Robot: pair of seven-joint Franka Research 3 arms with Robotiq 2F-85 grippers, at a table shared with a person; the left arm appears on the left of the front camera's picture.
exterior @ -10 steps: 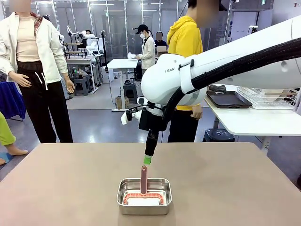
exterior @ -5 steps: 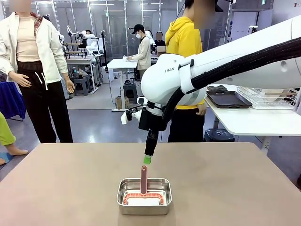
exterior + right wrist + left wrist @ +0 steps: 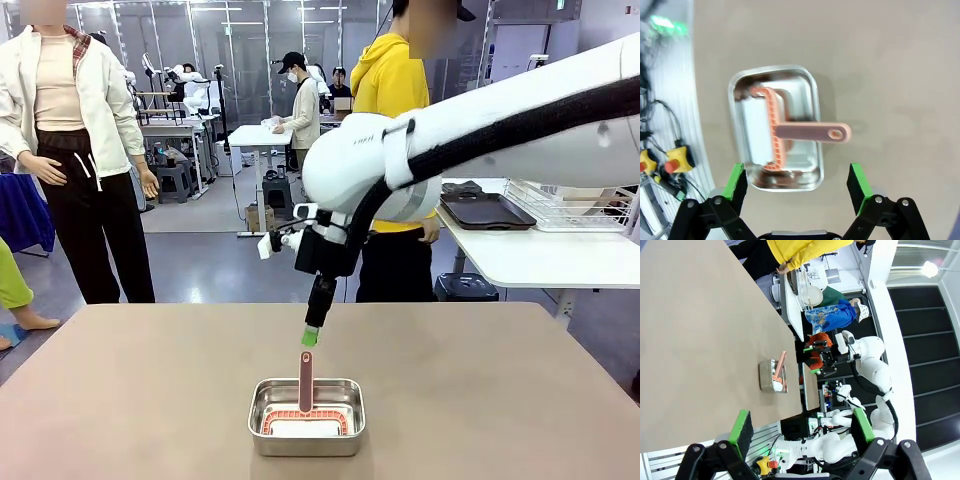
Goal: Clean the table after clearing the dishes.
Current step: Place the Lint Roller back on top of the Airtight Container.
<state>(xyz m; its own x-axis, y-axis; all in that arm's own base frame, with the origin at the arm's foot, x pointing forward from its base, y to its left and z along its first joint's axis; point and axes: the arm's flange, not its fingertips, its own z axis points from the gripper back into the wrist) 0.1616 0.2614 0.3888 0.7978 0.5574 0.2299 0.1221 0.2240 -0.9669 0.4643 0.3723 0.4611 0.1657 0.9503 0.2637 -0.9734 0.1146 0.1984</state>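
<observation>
My right fingers are spread wide and hold nothing; in the right wrist view the green pads rise at the lower left and lower right of the frame. Just above them lies the steel pan, left of centre. In it rests the scraper. Its white blade sits on the pan's left side. Its pink handle runs across the frame to the right, over the pan's rim, ending in a small eyelet. That long axis lies along the line between my pads, so I judge a straight descent would not bring one pad to each side of it.

In the front view my right fingers hang above the handle's upper end, near it but not touching, at the middle of the frame.

My left fingers are spread too, empty, at the bottom of the left wrist view. The pan is well apart from them, so the right arm is nearer.

The worktop lies bare around the pan. Beyond its far edge a person in yellow stands.
</observation>
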